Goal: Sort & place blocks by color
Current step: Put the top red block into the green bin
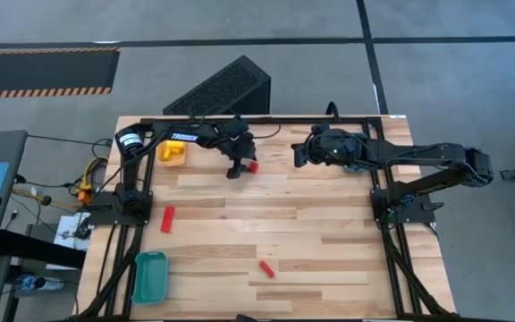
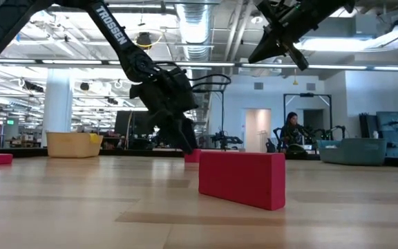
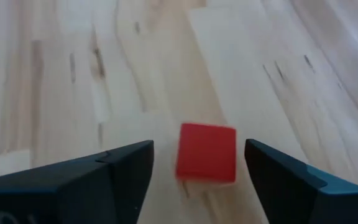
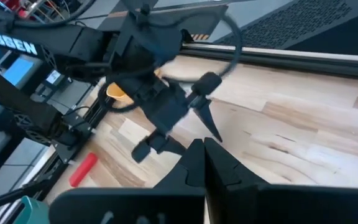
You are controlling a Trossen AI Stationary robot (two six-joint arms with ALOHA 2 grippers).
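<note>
One red cube is seen lying between the parted fingers of the left gripper, untouched; the right gripper, held together, is parked farther off

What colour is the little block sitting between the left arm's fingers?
Red. The block shows best in the left wrist view.

Red cube: blurred at edges in left wrist view.
Yellow tray: partly hidden under left arm.
Teal tray: cut off by frame edge.
</note>
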